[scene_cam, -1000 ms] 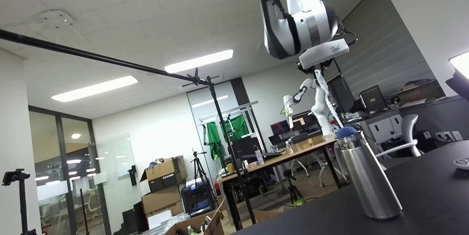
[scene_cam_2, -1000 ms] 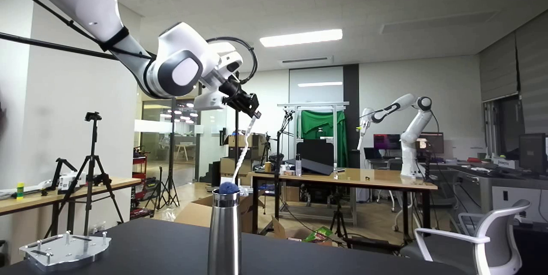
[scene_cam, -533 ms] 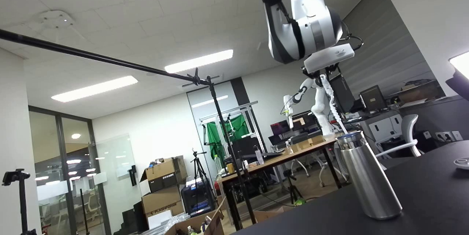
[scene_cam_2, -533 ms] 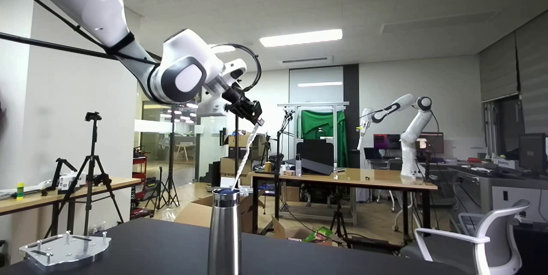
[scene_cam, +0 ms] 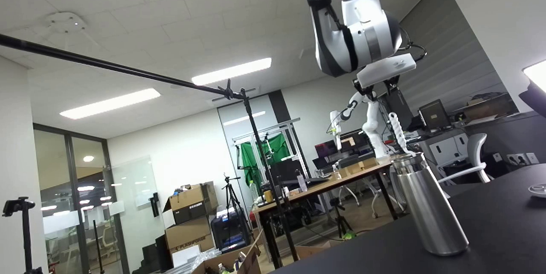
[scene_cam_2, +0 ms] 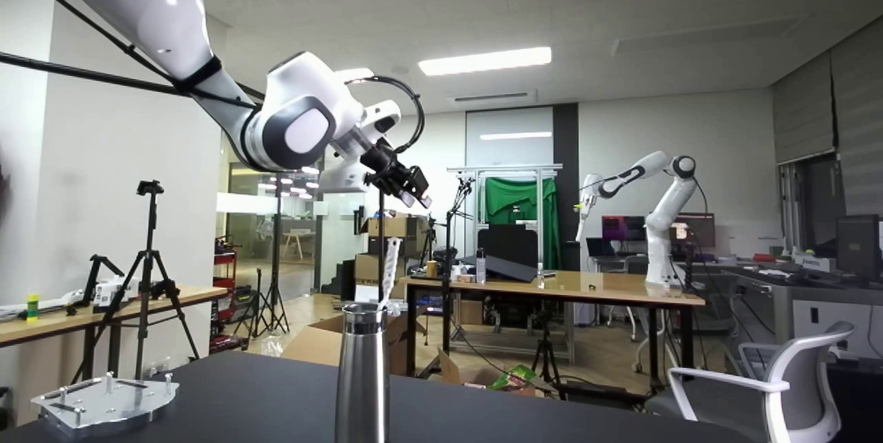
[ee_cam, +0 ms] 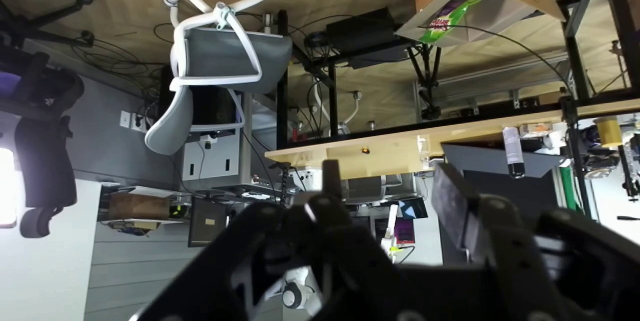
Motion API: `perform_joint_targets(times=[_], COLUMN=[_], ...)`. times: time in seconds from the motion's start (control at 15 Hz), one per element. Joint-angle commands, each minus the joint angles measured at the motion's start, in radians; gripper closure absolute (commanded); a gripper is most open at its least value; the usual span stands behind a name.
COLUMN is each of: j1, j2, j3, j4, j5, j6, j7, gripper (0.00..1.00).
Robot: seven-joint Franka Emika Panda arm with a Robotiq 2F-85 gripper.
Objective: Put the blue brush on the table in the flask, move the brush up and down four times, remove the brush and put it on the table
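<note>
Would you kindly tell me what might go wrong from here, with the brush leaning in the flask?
The brush leans out of the flask with nothing gripping it, so it may shift and be awkward to grasp.
The gripper hangs above with open jaws; coming down off line, it might knock the brush.
The flask stands unheld on the table, so a sideways pull could tip it.

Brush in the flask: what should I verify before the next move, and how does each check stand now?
1. Claw ready to grasp: ok, open.
2. Claw on the handle: not ok; they stand apart.
3. Brush in the flask: ok; only the leaning handle sticks out.
4. Flask standing on the table: ok.
5. Bristle depth: cannot tell; hidden inside the flask.
6. Four strokes completed: cannot tell from this moment.
</note>
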Motion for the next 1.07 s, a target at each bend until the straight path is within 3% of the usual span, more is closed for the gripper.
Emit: perform_joint_targets(times=[0.0,0.13,0.27,0.33,0.4,0.53,0.67,0.8,1.0], j1=[-0.011,-0.008,-0.021,-0.057,-0.056,-0.086,-0.091,-0.079,-0.081], j2=[-0.021,-0.026,-0.099,-0.205,-0.217,-0.304,-0.362,-0.373,-0.339], j3=[0.004,0.002,0.030,0.074,0.080,0.113,0.103,0.047,-0.028], j4=[0.015,0.012,0.000,-0.029,-0.014,-0.023,-0.015,0.012,0.065], j5=[0.006,0.004,-0.023,-0.183,-0.124,-0.181,-0.196,-0.223,-0.349], j6=[-0.013,-0.010,-0.017,-0.031,-0.053,-0.102,-0.215,-0.383,-0.641], j7=[0.006,0.003,-0.047,-0.017,-0.126,-0.172,-0.209,-0.200,-0.090], gripper=[0.16,0.03,0.00,0.00,0.00,0.00,0.00,0.00,0.00])
